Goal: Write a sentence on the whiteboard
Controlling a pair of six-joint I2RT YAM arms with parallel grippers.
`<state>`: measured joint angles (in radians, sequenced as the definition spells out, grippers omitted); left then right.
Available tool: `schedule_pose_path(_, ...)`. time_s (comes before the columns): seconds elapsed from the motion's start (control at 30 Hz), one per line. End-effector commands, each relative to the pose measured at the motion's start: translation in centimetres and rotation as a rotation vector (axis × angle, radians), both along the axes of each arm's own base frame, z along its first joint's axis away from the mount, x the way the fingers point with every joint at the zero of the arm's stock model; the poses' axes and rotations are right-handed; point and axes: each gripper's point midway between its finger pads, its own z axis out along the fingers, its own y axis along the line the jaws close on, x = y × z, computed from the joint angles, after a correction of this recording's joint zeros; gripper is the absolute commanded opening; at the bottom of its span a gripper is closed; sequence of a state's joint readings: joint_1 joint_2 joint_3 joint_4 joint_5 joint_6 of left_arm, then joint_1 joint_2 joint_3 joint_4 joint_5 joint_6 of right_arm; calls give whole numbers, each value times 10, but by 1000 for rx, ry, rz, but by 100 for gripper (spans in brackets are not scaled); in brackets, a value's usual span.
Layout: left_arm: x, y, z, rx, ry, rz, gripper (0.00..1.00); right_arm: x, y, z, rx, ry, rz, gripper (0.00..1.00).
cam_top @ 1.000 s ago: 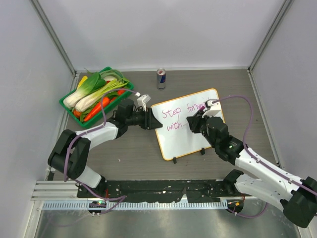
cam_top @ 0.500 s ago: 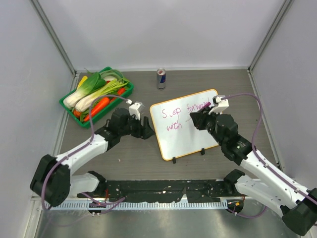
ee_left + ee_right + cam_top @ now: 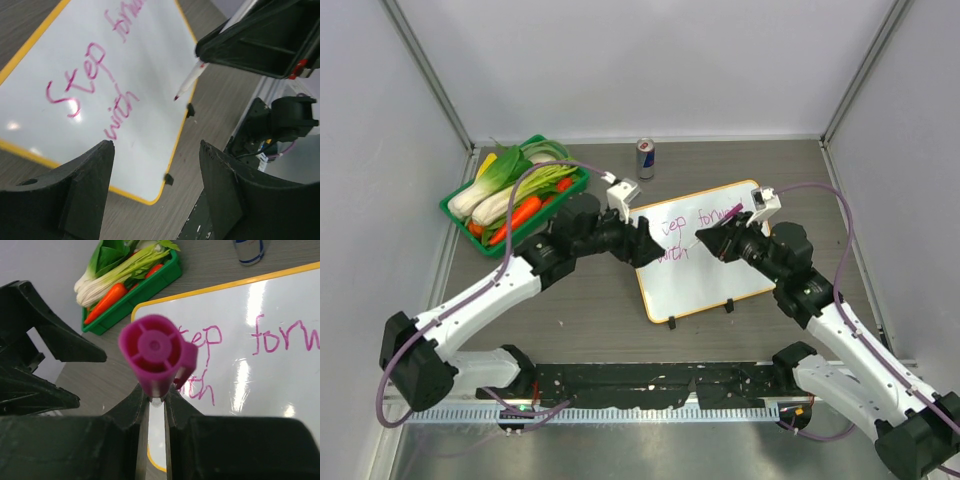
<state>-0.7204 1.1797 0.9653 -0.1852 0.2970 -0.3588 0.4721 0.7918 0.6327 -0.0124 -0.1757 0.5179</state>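
Note:
The whiteboard (image 3: 712,282) lies flat on the table, its orange-tan rim showing all round. Pink words of the sentence (image 3: 95,82) read "Step" and "with", with "forw" (image 3: 284,335) further along. My left gripper (image 3: 646,248) hovers open over the board's left edge, its black fingers (image 3: 82,187) wide apart with nothing between them. My right gripper (image 3: 710,240) hangs above the board's middle, shut on a marker (image 3: 156,351) with a magenta cap end. The marker tip (image 3: 176,98) points down at the board just after "with", and I cannot tell if it touches.
A green tray (image 3: 453,212) of leeks, bok choy and carrots sits at the back left. A drink can (image 3: 645,158) stands behind the board. Two black clips (image 3: 672,322) stick out from the board's near edge. Grey walls close in the table.
My left gripper has opened and risen higher over the board's left edge. The right gripper with the marker has shifted a little up and left over the writing.

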Motion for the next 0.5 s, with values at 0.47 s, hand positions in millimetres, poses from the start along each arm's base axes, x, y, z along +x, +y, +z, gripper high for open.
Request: schedule_pose_path(0.47, -5, -97, 31, -162, -76, -346, 65, -20, 17, 47, 248, -47, 170, 1)
